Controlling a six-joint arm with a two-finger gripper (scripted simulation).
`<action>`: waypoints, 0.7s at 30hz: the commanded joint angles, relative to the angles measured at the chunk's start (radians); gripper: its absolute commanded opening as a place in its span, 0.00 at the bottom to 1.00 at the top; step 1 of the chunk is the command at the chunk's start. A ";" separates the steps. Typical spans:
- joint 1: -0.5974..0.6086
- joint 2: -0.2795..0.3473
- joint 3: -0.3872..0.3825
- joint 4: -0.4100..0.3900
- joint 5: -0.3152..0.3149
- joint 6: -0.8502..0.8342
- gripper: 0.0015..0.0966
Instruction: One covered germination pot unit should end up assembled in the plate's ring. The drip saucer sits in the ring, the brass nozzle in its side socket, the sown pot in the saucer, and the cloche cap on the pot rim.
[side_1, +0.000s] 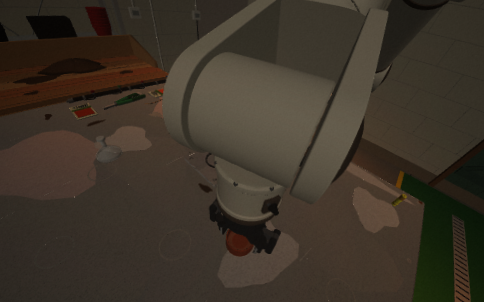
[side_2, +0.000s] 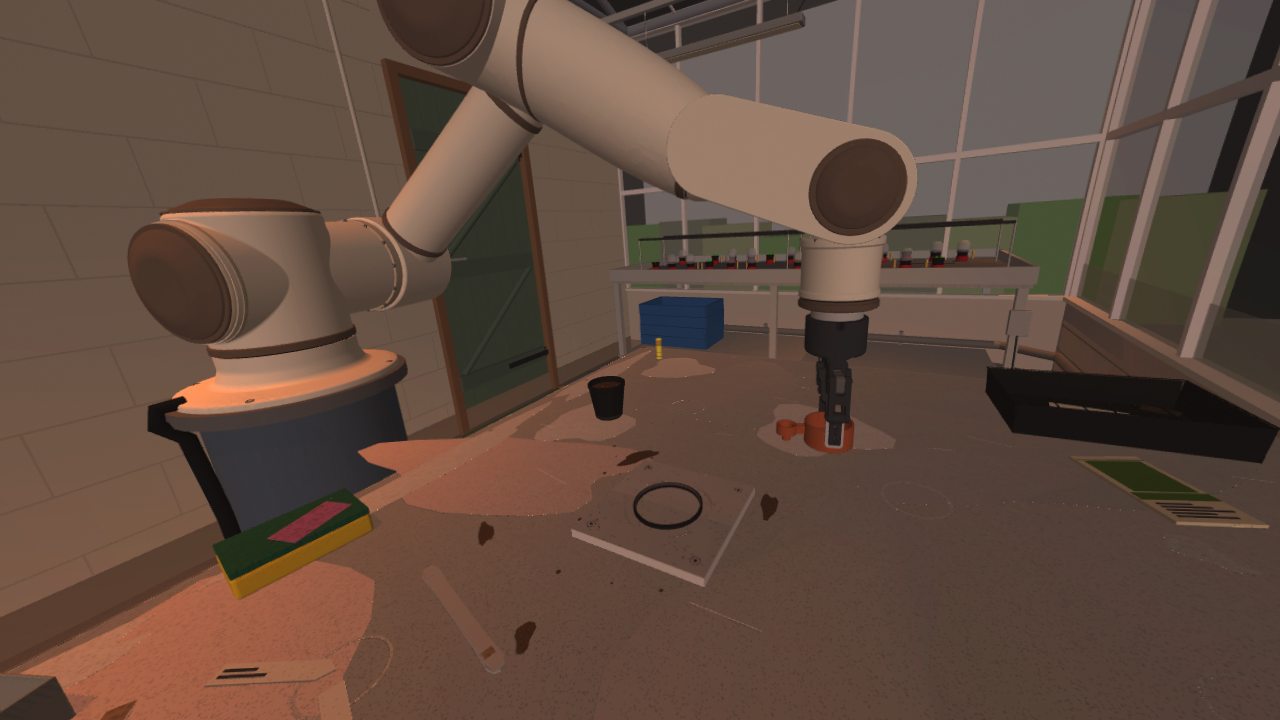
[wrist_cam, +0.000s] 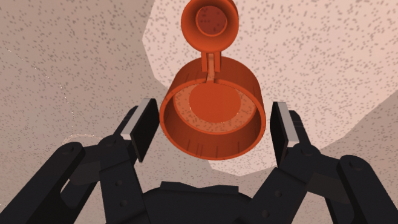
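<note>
The orange drip saucer (wrist_cam: 213, 116) stands on a pale patch of the bench, its side socket (wrist_cam: 210, 24) empty and pointing away from my wrist. My gripper (wrist_cam: 211, 127) is down around the saucer (side_2: 828, 436) and open, holding nothing. The white plate with its black ring (side_2: 668, 506) lies nearer the arm's base, empty. The black sown pot (side_2: 607, 397) stands upright beyond the plate, near the wall. The small brass nozzle (side_2: 658, 347) stands further back. The clear cloche cap (side_1: 107, 150) lies on the bench apart from the rest.
The long black tray (side_2: 1128, 412) sits along the window side. A green and yellow block (side_2: 294, 540) lies by the arm's base. A flat stick (side_2: 461, 616) and a card (side_2: 268, 672) lie on the near bench. A green label sheet (side_2: 1168, 491) lies below the tray.
</note>
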 joint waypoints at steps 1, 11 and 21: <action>0.000 -0.001 -0.001 0.000 0.000 0.000 0.87; 0.000 -0.001 -0.001 0.000 0.000 0.000 0.87; 0.000 -0.001 0.000 0.000 0.000 0.000 0.69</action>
